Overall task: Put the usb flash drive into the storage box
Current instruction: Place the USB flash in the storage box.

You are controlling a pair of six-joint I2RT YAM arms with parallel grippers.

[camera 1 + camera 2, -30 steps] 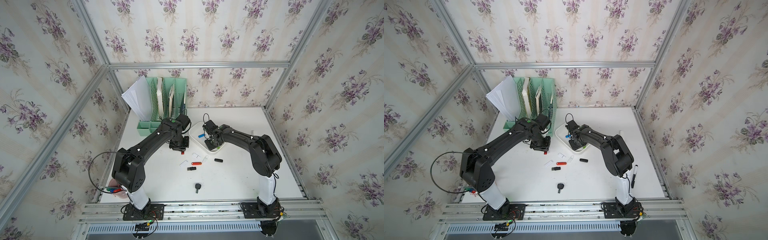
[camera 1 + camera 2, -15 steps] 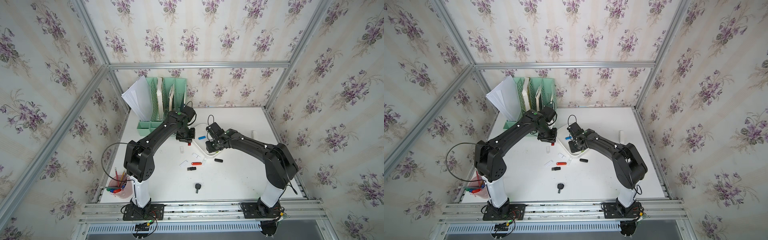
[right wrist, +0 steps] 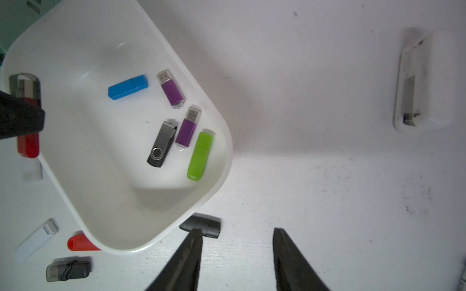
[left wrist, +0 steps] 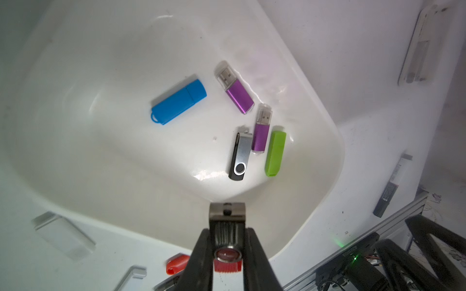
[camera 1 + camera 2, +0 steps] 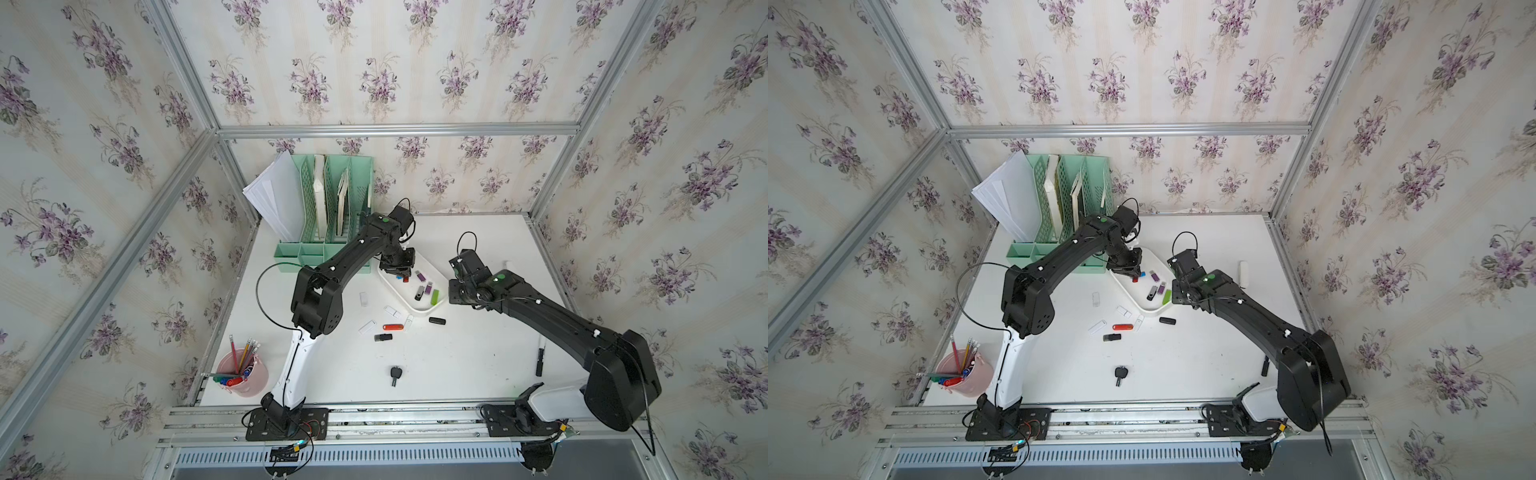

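Over the last second the two arms had traded places at the storage box (image 5: 398, 287), which sat at the centre of the frame in both top views. The right gripper (image 3: 237, 230), earlier reaching over the box, had backed out to a spot just right of it. Its jaws stood apart, widening and empty, with a black flash drive (image 3: 201, 225) on the tabletop (image 5: 457, 365) just beside one jaw.

The left gripper (image 4: 227, 235) had swung in from the tabletop left of the box to the box's upper-left end. Its jaws were clamped tight on a red swivel flash drive (image 4: 227, 214) with a metal clip. The drive hung above the box, near its wall, and was not yet lying in it.

Inside lay a blue drive (image 4: 179, 100), two purple drives (image 4: 238, 97), a black-and-silver drive (image 4: 239, 156) and a green drive (image 4: 275, 153). Judging by this, the red drive only needed releasing, while several loose drives (image 5: 392, 327) below the box still awaited collection.
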